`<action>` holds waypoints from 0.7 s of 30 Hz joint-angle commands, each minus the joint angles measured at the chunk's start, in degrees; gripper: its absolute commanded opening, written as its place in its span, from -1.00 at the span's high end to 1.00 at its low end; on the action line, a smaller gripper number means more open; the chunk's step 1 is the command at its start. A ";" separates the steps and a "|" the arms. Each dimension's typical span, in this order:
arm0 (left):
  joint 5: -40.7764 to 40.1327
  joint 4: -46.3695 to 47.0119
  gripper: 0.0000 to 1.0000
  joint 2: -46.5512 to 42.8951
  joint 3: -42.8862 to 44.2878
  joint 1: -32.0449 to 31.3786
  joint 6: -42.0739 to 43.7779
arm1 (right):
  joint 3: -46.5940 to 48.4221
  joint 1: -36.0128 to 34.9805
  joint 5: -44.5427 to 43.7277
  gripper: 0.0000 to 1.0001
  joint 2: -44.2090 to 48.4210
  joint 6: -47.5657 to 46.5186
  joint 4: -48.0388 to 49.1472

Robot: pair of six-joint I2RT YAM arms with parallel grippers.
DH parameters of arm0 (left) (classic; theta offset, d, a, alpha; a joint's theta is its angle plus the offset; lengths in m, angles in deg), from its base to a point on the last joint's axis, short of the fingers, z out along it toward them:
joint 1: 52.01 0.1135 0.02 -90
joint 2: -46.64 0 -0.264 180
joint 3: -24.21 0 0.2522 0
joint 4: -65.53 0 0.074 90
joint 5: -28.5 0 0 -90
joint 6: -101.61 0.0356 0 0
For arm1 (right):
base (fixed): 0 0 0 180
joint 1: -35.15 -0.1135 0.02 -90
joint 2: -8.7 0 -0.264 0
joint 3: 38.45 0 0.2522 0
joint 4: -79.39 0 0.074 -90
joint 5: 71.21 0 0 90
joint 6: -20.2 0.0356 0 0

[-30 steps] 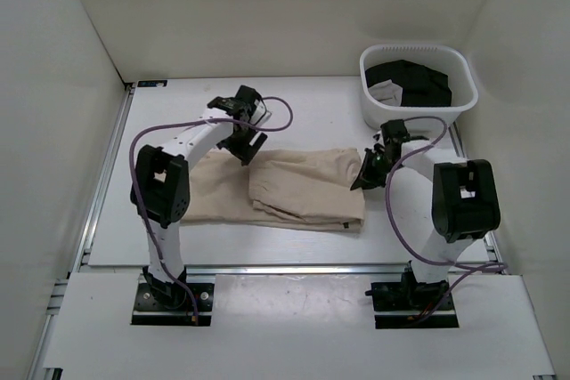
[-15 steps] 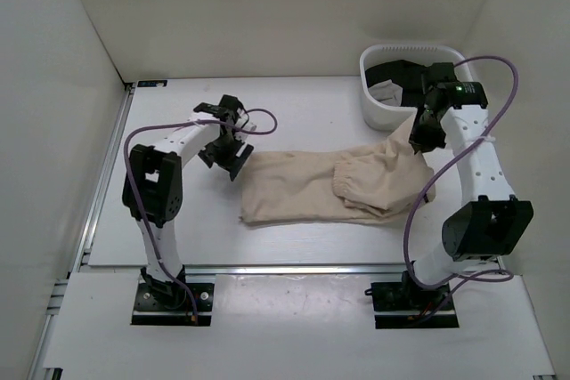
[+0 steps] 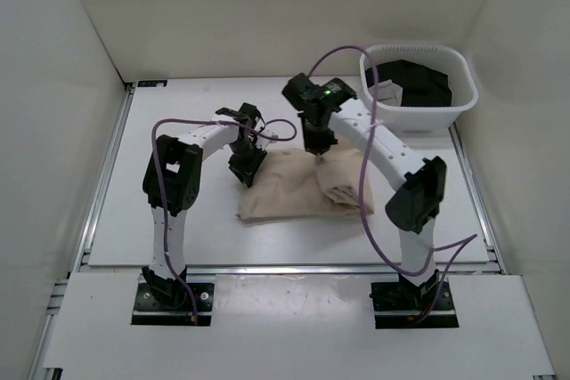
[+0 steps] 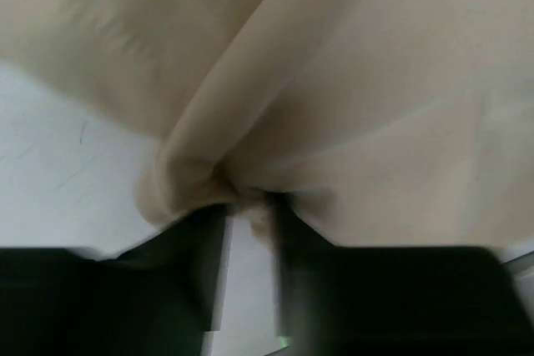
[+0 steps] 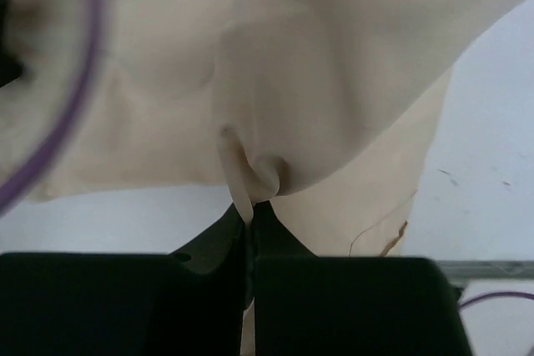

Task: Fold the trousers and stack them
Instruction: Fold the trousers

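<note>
White table fills the top view, with the beige trousers bunched at its centre. The left gripper sits at their left far edge and the right gripper at their far edge. A white basket holding dark clothes stands at the far right. From the left wrist, the fingers pinch a gathered fold of the cloth. From the right wrist, the fingers are nearly together on a thin fold.
</note>
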 commanded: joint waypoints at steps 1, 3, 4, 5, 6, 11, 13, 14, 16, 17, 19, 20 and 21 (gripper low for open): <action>0.20 2.77 0.42 0.89 -2.07 0.76 0.58 | 10.36 -4.64 0.60 1.00 -3.82 5.05 -8.02; -1.03 5.50 0.72 0.89 -4.01 0.76 0.58 | 17.57 -6.74 2.45 1.00 -7.76 5.05 -7.41; -1.04 6.20 0.72 0.89 -4.54 0.76 1.19 | 19.25 -7.36 3.94 1.00 -8.57 4.53 -6.62; -1.04 6.82 0.72 0.89 -5.15 0.76 1.20 | 20.14 -7.89 5.00 1.00 -8.58 4.53 -5.40; -1.04 7.35 0.72 0.89 -5.16 0.76 1.20 | 19.36 -8.51 6.66 1.00 -8.58 4.53 -1.47; -4.71 7.35 0.72 0.89 -4.37 1.90 0.59 | 13.38 -10.62 13.00 1.00 -7.70 7.51 7.79; -5.78 7.35 0.72 0.89 -2.61 4.18 -0.21 | 12.76 -11.24 14.75 1.00 -9.19 7.51 9.99; -6.30 6.13 0.68 0.89 -1.74 5.15 -1.25 | 12.07 -11.93 14.76 1.00 -9.71 7.51 10.61; -5.27 5.51 0.62 0.36 0.55 7.78 -1.79 | 12.06 -12.46 14.76 1.00 -10.60 8.13 12.97; -4.04 4.72 0.57 -0.16 1.17 8.58 -2.40 | 11.28 -12.47 15.46 1.00 -11.12 8.65 14.55; -3.50 4.72 0.50 -0.87 1.88 9.81 -2.93 | 8.73 -12.47 16.17 1.00 -11.13 8.66 18.78; -3.50 4.72 0.44 -1.48 1.88 10.42 -2.94 | 8.11 -12.47 16.17 1.00 -11.13 9.35 19.48; -3.50 4.72 0.38 -1.49 1.88 10.43 -2.94 | 7.24 -12.47 15.47 1.00 -11.13 9.36 20.01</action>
